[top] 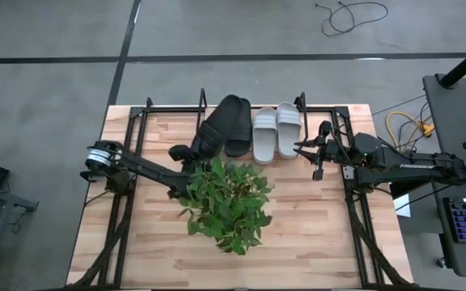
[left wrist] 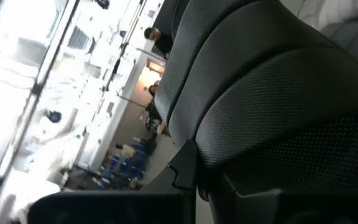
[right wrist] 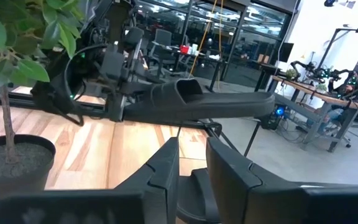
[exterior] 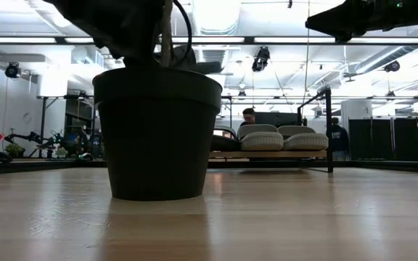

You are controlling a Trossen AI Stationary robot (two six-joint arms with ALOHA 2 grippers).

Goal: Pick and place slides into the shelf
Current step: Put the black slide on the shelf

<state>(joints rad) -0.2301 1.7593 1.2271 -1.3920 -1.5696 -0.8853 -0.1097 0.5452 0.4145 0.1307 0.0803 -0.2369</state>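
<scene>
the left gripper [top: 191, 153], fingers pinching a black slide [top: 206, 136], is tilting it toward the shelf [top: 203, 100] beside its mate. the right gripper [top: 306, 148] is waiting near the grey slides [top: 277, 131]; its fingers are slightly apart.

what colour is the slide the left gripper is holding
Black. The left gripper holds a black slide; the high view shows it best.

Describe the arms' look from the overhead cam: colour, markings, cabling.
Both arms are dark, slim and jointed. The left arm has a silver-ringed round base joint. The right arm carries pale lettering along its link and a short dark cable loop near the right gripper, whose fingers are thin and black.
</scene>
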